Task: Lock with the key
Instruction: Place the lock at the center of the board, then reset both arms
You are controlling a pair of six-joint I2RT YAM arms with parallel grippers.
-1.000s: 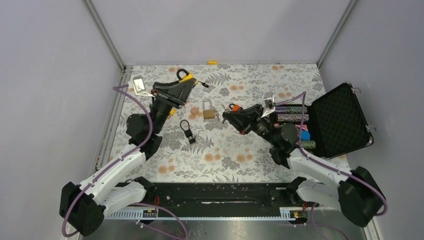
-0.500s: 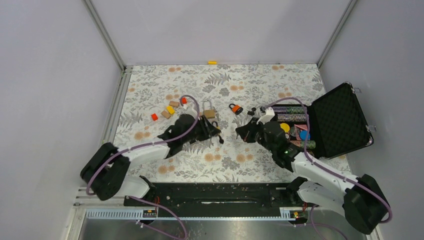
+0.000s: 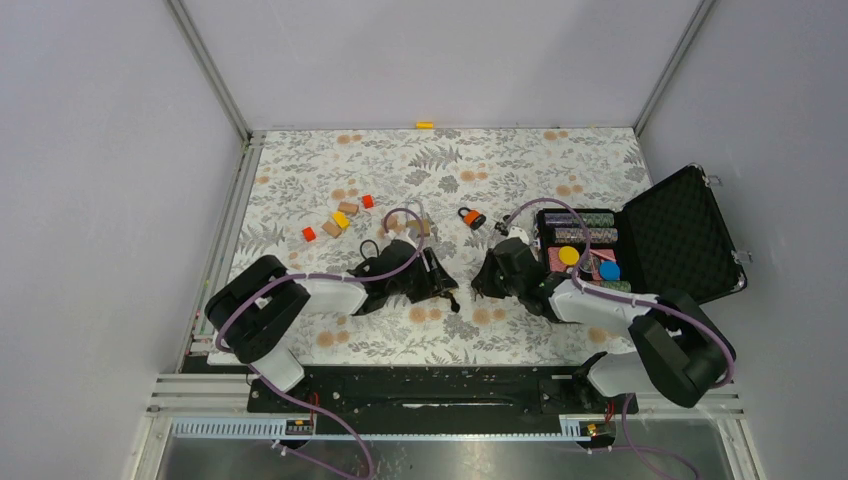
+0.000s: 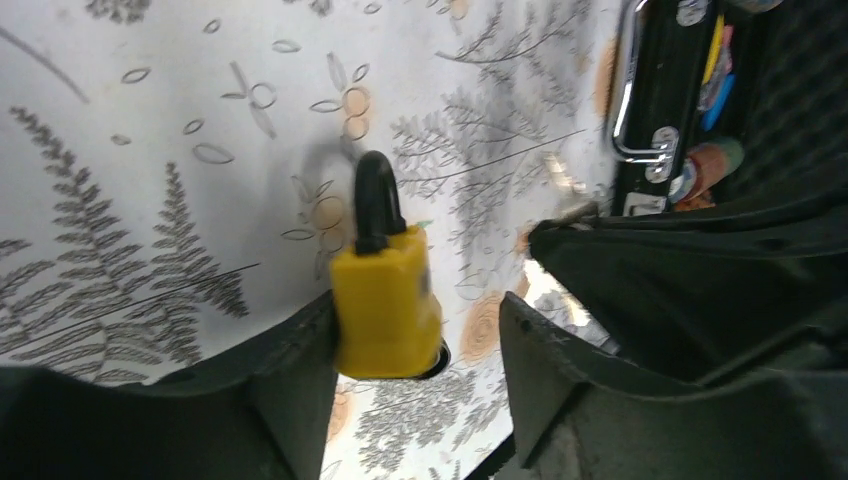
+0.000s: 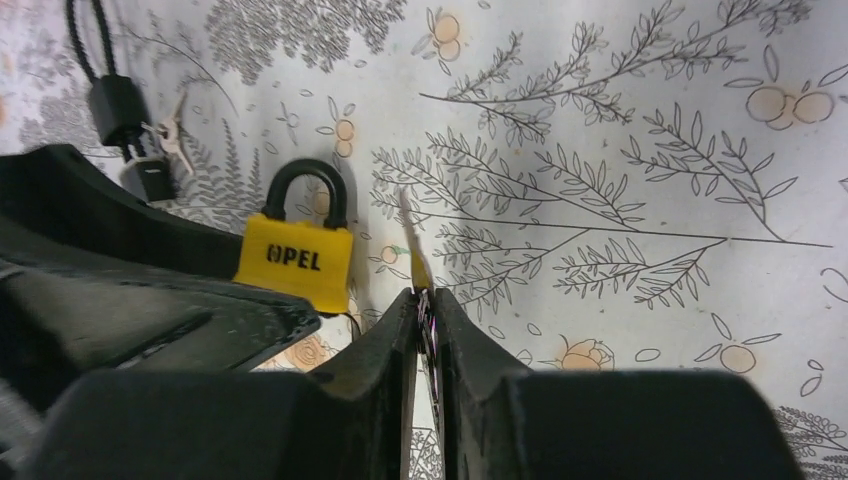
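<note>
Comparing with half a second ago, we see both arms drawn in low toward the near middle of the surface (image 5: pixel 620 120). The left gripper (image 4: pixel 415 330) has loosened, and its jaws now stand released, the yellow padlock (image 4: pixel 385 300) leaning on one finger with a gap to the other. The right gripper (image 5: pixel 422 300) keeps its jaws clenched on the key (image 5: pixel 412 245). Key and padlock sit side by side, apart, so we judge the key not yet inserted and the lock less steady for it.
</note>
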